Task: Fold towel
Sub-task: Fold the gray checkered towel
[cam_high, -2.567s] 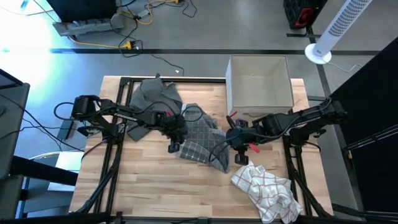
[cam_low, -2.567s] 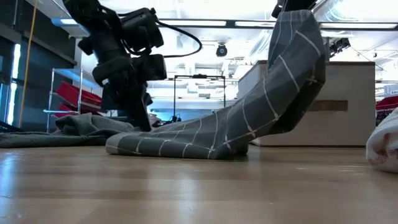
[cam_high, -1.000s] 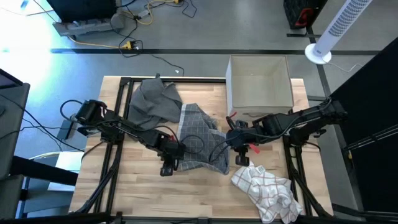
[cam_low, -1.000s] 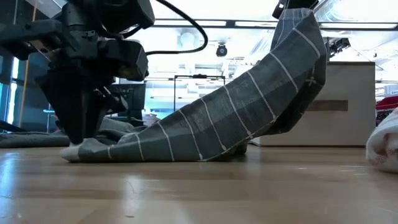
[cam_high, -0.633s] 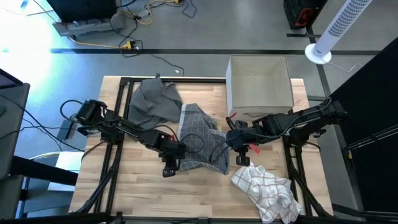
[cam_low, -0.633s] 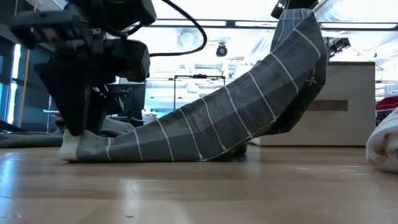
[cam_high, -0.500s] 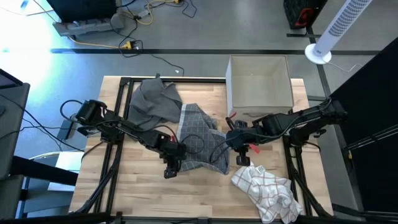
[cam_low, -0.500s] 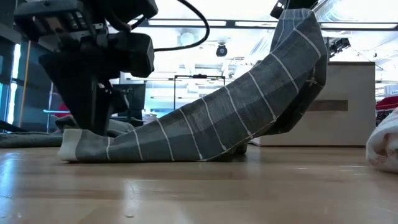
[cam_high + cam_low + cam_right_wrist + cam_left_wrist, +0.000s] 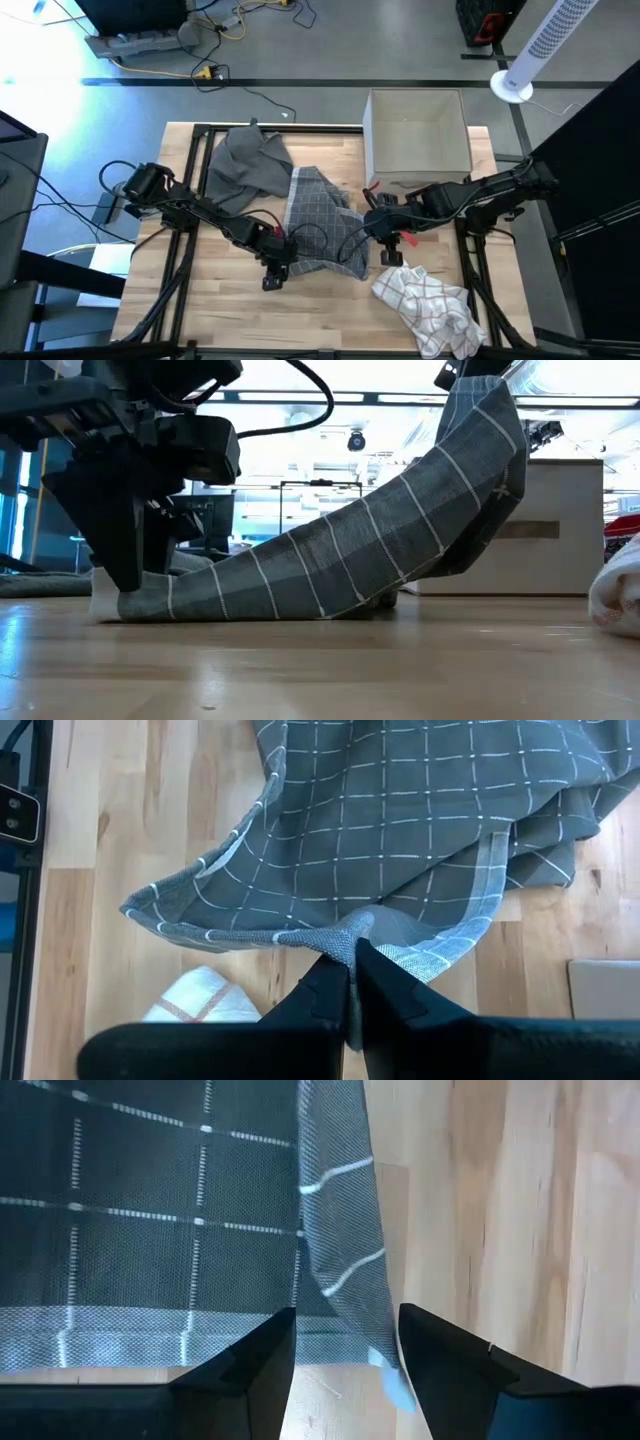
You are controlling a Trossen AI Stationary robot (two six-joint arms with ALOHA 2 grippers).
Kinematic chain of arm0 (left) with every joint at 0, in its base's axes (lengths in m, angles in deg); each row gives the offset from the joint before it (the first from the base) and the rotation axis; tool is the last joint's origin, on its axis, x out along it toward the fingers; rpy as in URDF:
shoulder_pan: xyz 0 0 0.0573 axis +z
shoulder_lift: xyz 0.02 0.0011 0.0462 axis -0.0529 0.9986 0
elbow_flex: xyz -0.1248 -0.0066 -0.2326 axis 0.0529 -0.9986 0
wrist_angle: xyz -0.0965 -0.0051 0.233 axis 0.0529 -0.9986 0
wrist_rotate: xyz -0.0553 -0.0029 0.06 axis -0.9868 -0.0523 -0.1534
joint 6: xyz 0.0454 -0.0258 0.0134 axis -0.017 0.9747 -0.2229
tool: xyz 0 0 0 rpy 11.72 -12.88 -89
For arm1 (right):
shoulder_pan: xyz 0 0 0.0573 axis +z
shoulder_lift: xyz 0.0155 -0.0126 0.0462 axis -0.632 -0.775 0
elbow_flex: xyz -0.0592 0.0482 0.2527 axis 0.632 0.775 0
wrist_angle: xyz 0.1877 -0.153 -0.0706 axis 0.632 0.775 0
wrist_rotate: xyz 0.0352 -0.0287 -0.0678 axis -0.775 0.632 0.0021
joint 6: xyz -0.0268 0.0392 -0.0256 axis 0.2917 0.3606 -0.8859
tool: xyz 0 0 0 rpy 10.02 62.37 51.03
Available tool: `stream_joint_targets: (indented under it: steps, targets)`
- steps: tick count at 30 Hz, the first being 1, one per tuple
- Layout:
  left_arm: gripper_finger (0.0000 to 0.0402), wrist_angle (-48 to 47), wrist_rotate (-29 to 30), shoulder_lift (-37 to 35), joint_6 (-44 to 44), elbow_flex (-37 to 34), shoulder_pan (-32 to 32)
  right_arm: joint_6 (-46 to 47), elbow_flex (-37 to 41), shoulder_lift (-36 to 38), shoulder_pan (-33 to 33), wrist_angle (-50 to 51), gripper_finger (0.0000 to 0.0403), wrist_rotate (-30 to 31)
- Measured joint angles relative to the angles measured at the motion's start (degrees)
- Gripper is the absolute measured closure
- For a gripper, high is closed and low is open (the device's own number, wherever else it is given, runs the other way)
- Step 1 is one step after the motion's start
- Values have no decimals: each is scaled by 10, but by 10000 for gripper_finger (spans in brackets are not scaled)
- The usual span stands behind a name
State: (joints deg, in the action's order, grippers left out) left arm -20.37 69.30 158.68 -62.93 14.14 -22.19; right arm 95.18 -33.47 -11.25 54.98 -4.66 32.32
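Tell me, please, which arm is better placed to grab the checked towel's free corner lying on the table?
The left arm. Its open claw sits low around that corner of the checked towel. The right claw is shut on another corner, holding it up above the table.

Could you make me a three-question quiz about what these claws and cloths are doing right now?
1. True or false: the right claw is pinching the grey checked towel and holding part of it up off the table.
2. Which lies nearest the right arm? A) white towel with red lines B) plain grey cloth
3. Fill in: the left claw straddles the checked towel's ____.

Key: 1 true; 2 A; 3 corner, fingers apart.
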Motion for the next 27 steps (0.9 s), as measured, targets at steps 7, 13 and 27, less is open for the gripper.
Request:
stream_joint_targets:
  steps: [7,13,27]
  targets:
    - [245,-2,-3,0,-11,-3,0,0,0,0,0,0,403,0]
    - [246,12,-24,1,-11,-23,0,0,0,0,0,0,403,11]
    - [392,15,-74,1,-19,-25,16,-9,0,0,0,0,403,18]
